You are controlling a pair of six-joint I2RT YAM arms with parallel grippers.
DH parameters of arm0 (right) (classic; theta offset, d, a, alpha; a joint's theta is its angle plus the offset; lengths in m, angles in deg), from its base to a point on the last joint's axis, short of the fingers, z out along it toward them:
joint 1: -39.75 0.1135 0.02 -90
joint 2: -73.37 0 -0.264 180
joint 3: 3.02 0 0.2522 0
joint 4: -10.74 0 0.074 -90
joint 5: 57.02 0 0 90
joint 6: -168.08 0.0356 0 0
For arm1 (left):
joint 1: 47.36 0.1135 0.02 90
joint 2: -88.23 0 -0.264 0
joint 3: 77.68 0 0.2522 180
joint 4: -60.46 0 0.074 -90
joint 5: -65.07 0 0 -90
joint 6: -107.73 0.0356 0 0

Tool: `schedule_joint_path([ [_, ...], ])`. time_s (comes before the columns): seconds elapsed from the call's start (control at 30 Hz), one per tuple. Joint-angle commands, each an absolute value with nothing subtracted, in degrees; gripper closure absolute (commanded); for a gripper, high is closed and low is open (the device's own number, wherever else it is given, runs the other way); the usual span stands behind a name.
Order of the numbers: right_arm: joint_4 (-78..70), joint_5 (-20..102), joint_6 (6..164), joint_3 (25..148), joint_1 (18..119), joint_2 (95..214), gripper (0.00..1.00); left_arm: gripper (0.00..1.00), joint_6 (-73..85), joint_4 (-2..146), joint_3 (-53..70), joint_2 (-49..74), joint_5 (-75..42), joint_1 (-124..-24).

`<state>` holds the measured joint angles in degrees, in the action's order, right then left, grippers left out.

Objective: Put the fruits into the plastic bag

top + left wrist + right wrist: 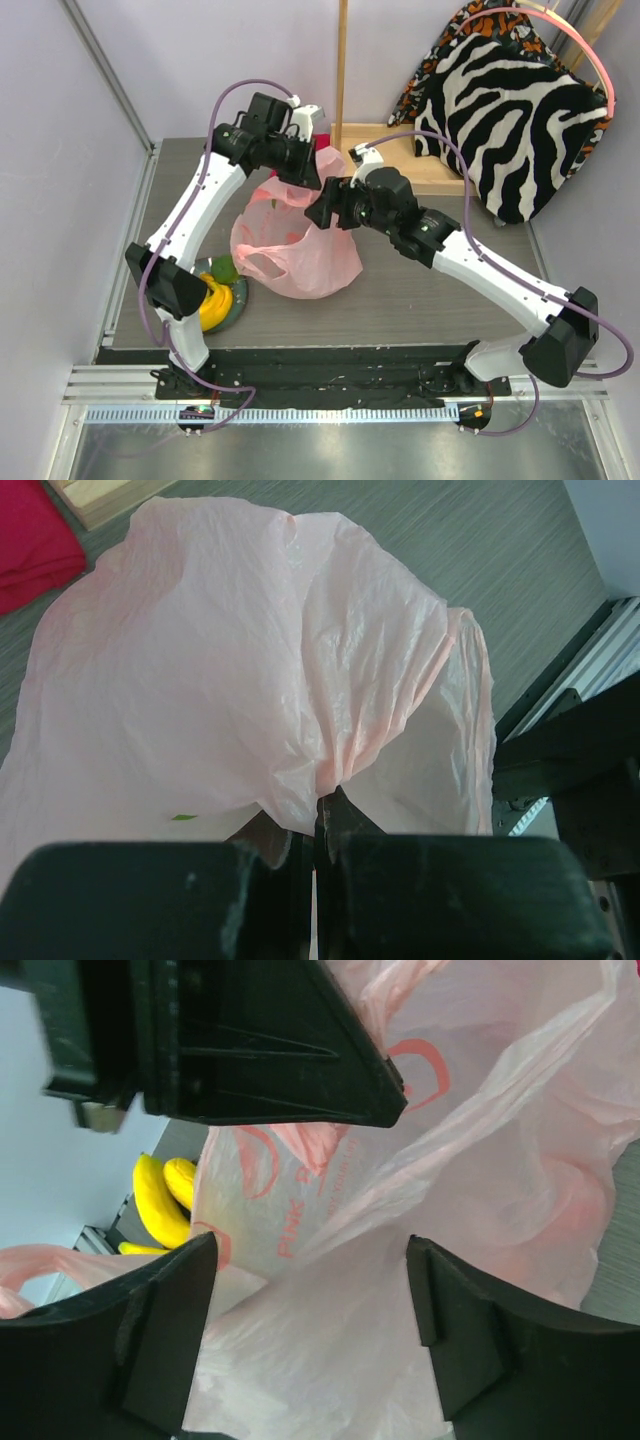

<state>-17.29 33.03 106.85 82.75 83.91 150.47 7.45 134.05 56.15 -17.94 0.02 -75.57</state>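
Note:
The pink plastic bag (295, 250) lies at the table's middle with its top gathered upward. My left gripper (306, 184) is shut on a pinch of the bag's film (330, 770) and holds it up. My right gripper (322, 210) is open, with the bag's printed film (320, 1290) between its fingers (150, 1330). The yellow bananas (214, 302) lie on the grey-blue plate (240, 295) at the left, with the green fruit (222, 268) beside them. The bananas also show in the right wrist view (158, 1200). The red and orange fruits do not show clearly.
A zebra-print cushion (510, 110) leans on a wooden frame (400, 140) at the back right. A magenta-red cloth (30, 540) lies beyond the bag. The left arm's dark body (240, 1040) hangs just above my right gripper.

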Motion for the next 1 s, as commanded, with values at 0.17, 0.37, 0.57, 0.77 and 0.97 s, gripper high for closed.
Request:
schedule_joint_path([
  [0.17,-11.55,36.84,111.56,76.23,75.88,148.35,0.83,0.75,7.27,127.75,54.30,-12.41,3.29,-75.22],
  [0.37,-10.94,39.04,112.70,70.52,69.02,144.92,0.99,0.15,8.41,120.03,47.99,-6.44,3.73,-75.22],
  [0.57,-9.80,42.02,113.15,66.82,63.40,143.16,0.99,0.00,10.88,106.40,29.73,10.95,-7.76,-75.31],
  [0.77,-9.27,43.61,113.06,64.71,60.93,142.19,0.99,0.00,5.70,107.61,18.10,22.39,-34.19,-73.38],
  [0.97,-7.51,45.63,114.02,64.18,60.14,142.80,0.99,0.00,-4.05,112.09,6.93,26.63,-31.62,-59.95],
])
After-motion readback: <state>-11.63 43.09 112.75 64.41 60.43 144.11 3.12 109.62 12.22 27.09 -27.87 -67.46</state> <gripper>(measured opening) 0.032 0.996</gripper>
